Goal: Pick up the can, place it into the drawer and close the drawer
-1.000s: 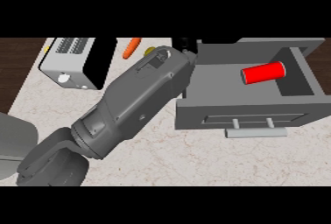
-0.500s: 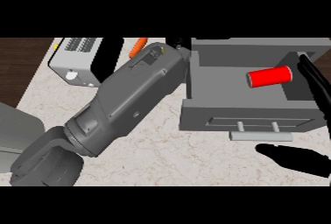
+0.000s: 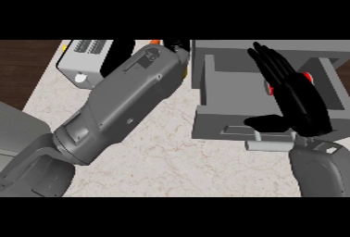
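Observation:
The red can lies inside the open grey drawer at the upper right. Only small red bits of it show on either side of my right hand. That hand hovers over the drawer with its fingers straight and pointing away from me, and its thumb reaches out left above the drawer's front. It holds nothing. My left forearm slants from the lower left up to the top centre. Only a dark sliver of the left hand shows there, at the drawer's left corner.
A white toaster stands at the upper left on the marble counter. An orange item peeks out beside the left forearm at the top. The drawer's bar handle sticks out toward me, just left of my right wrist.
My right hand has come up from the lower right edge and now stretches over the open drawer, covering most of the can. The left forearm has stayed roughly where it was.

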You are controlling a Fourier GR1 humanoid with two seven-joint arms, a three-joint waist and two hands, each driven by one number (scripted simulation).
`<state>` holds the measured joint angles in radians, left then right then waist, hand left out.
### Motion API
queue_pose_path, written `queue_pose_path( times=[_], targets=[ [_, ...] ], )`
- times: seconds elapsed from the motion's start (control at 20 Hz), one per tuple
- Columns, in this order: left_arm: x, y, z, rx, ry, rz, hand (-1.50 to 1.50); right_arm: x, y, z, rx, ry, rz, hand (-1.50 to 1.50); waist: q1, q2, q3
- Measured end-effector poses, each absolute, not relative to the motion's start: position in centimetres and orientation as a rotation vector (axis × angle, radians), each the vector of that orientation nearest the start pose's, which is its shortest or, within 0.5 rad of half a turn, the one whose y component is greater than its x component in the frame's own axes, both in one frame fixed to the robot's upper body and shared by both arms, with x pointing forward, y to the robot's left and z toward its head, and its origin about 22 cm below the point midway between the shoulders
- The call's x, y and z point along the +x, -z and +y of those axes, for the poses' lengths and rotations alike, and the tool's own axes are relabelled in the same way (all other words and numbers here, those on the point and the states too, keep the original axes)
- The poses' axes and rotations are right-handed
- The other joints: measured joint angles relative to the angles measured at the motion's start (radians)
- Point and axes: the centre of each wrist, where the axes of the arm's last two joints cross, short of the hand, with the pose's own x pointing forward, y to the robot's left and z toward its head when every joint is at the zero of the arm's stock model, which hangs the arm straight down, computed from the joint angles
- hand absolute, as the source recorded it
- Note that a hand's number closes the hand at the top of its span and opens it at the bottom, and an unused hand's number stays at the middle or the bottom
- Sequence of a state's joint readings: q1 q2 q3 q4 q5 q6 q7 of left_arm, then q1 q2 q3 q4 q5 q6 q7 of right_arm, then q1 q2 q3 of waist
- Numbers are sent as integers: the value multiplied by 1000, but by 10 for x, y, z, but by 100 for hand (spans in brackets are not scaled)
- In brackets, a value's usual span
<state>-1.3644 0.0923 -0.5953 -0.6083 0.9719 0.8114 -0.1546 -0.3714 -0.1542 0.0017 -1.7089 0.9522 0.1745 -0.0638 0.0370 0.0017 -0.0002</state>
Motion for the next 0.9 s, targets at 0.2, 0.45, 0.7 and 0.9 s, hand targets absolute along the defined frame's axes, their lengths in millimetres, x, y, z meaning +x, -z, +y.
queue_pose_path(
  times=[0.2,0.45,0.7,0.9],
  targets=[
    [420,-202,17,15,-154,-1702,-150,326,-117,-201,-935,-1103,-1780,-150,6,-2,0],
    [422,-203,41,36,-167,-1707,-150,356,-82,-194,-989,-1123,-1730,-150,6,1,1],
    [422,-205,64,51,-171,-1706,-150,383,-64,-195,-1065,-1153,-1684,-150,6,-1,-3],
    [419,-211,76,59,-174,-1708,-150,397,-56,-192,-1147,-1164,-1674,-150,5,-9,-10]
  ],
)
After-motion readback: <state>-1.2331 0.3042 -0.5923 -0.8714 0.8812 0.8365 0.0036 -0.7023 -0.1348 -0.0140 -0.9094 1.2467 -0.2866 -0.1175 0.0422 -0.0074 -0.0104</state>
